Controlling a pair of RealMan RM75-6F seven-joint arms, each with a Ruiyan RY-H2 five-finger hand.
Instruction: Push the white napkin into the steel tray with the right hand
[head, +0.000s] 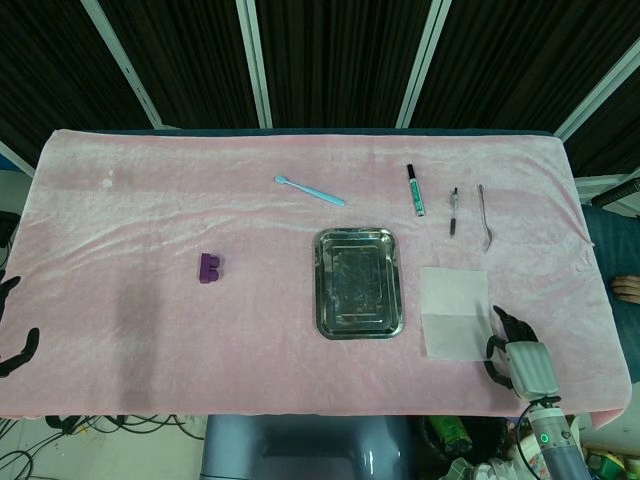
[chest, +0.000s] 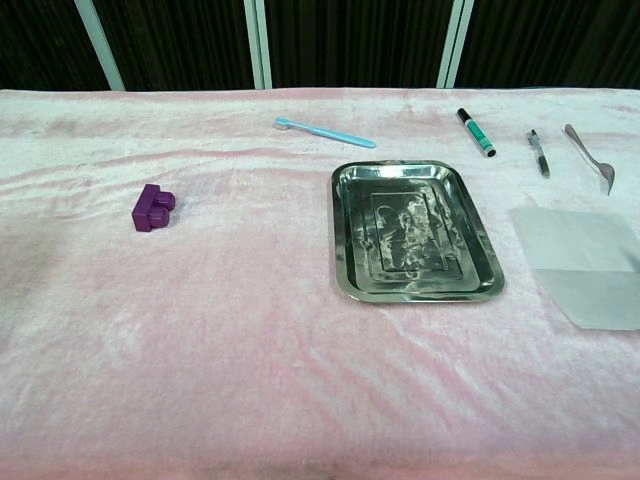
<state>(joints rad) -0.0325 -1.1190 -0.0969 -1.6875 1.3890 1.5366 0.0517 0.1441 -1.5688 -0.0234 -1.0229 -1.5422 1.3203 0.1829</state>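
Note:
The white napkin (head: 455, 312) lies flat on the pink cloth, just right of the steel tray (head: 359, 283) and apart from it. In the chest view the napkin (chest: 585, 265) runs off the right edge, beside the tray (chest: 345, 235). My right hand (head: 518, 357) sits at the table's front right, its dark fingers spread beside the napkin's near right corner and holding nothing. Whether they touch the napkin I cannot tell. My left hand (head: 14, 335) shows only as dark fingers at the far left edge, spread and holding nothing. The chest view shows neither hand.
Behind the napkin lie a green marker (head: 414, 190), a pen (head: 453, 211) and a metal spoon (head: 484, 217). A light blue toothbrush (head: 310, 190) lies behind the tray. A purple block (head: 209, 267) sits to the tray's left. The cloth's front edge is under my right wrist.

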